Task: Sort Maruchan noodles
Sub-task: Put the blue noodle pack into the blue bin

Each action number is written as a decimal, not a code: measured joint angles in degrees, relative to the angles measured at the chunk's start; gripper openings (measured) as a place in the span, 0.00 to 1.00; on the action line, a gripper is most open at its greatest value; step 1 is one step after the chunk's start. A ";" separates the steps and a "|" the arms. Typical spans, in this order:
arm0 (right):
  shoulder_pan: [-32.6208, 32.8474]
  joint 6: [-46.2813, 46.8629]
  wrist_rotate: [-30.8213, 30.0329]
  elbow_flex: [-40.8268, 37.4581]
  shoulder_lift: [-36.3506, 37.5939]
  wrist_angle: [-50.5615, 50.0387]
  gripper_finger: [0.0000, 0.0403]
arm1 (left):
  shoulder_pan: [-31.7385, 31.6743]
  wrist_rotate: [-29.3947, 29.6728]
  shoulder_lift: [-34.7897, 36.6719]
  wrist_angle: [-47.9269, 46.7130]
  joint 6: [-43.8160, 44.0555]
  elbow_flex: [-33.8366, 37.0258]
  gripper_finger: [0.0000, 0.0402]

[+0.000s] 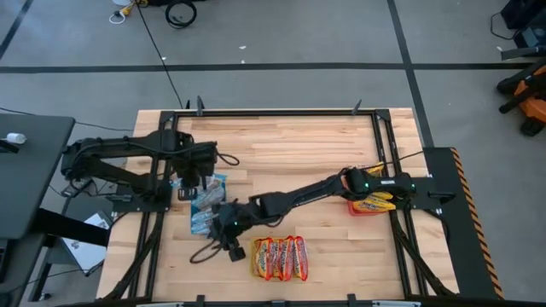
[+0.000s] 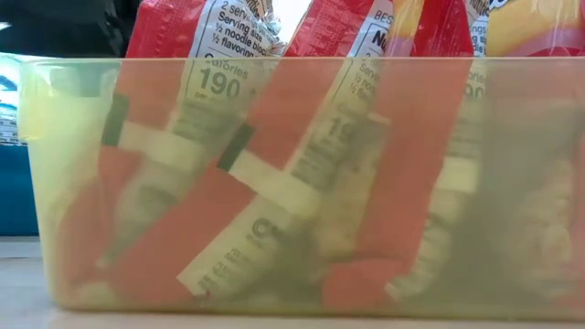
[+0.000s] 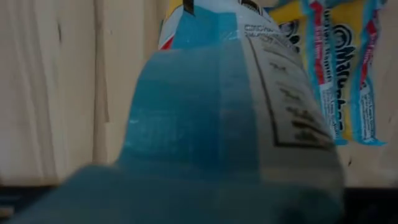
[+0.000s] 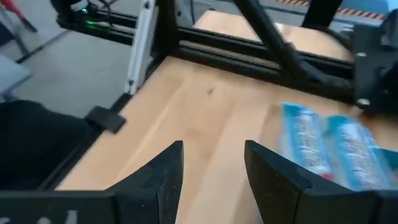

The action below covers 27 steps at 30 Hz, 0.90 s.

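The left pincer (image 1: 189,189) seemingly grips a flat silvery-blue plastic noodle packet (image 3: 217,118) above its matching packets (image 1: 207,205), while the right pincer (image 4: 211,180), nearby, gapes empty.

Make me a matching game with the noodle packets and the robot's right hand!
Things:
1. red-orange packets
2. yellow packets
3. blue packets
4. right hand

Places or states:
a. open, holding nothing
b. on the red tray
c. side by side in a row in a yellow bin
d. next to the left hand

Pairs: 1-c, 2-b, 3-d, 4-a
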<state>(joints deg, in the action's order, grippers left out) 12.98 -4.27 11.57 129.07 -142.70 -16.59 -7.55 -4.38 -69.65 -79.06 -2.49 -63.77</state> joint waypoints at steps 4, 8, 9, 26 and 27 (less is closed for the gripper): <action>2.25 0.67 -5.95 0.05 -1.26 0.71 0.44 | 2.56 0.13 0.02 1.52 0.41 1.47 0.19; 3.29 1.11 -12.11 -0.10 -3.53 0.29 0.44 | 3.22 0.30 -0.16 3.49 0.41 4.92 0.19; 3.29 1.69 -13.02 0.00 -4.22 1.41 0.44 | 3.23 0.41 -0.51 3.31 0.42 5.50 0.19; 2.24 4.76 -20.33 -0.01 -5.33 -0.98 0.44 | -3.87 6.21 -3.00 -0.73 6.61 3.46 0.19; 2.58 3.83 -22.10 -0.03 -5.15 -1.49 0.44 | -4.32 6.12 -3.18 -1.26 6.21 3.48 0.19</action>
<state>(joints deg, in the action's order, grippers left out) 15.57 -0.44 -10.53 129.04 -147.85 -18.07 -11.87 1.75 -72.83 -80.32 3.72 -60.29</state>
